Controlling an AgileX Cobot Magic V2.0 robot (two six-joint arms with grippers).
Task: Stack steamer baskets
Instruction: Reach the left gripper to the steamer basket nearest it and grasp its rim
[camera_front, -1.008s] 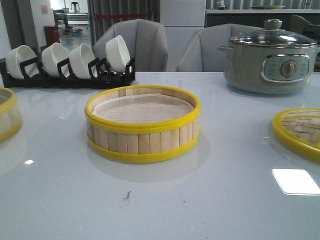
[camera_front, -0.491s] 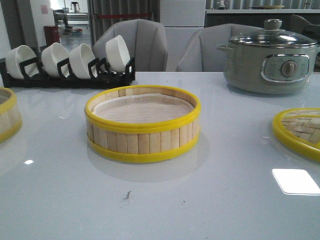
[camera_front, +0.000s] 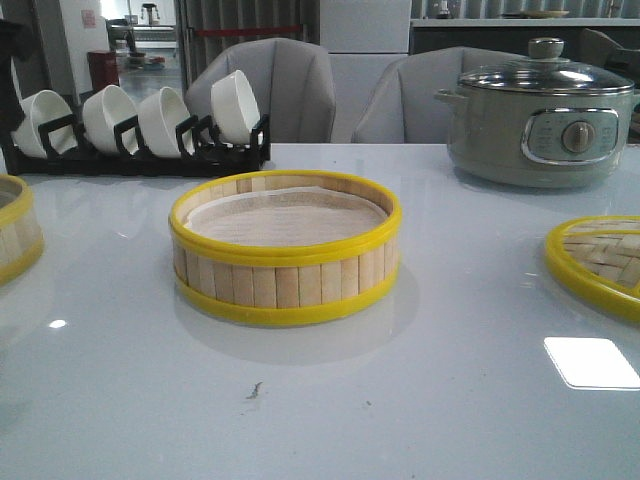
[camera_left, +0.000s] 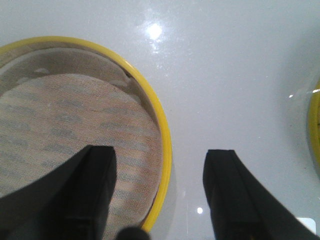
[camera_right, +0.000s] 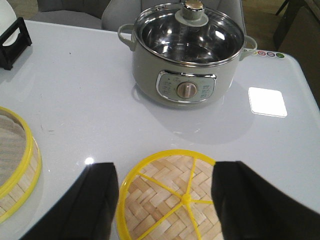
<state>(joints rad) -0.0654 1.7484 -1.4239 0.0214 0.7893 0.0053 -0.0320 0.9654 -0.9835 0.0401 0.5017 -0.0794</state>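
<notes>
Black fingers of your left end effector (camera_left: 162, 192) stand wide apart and empty, one over the whitish liner of the left steamer basket (camera_left: 164, 150), the other over bare desk (camera_left: 225, 75) outside its yellow rim, so the rim sits between them; whether anything touches you cannot tell. That basket shows only as a cut-off sliver at the front view's left edge (camera_front: 18, 235). Your right end effector (camera_right: 165, 200) is likewise spread wide, holding nothing, poised above a woven bamboo lid (camera_right: 170, 200) with yellow rim and spokes, its near part cut off by the frame. Only the left arm is visible from the front, its dark end at the upper left edge. The second steamer basket (camera_front: 285, 250) stands alone at mid-desk, open glossy surface all round it. Farther back on the right stands the grey-green electric pot (camera_right: 187, 55) with its glass lid, well apart from the woven lid; back left, a black rack (camera_front: 135, 155) holds four white bowls (camera_front: 165, 120).
</notes>
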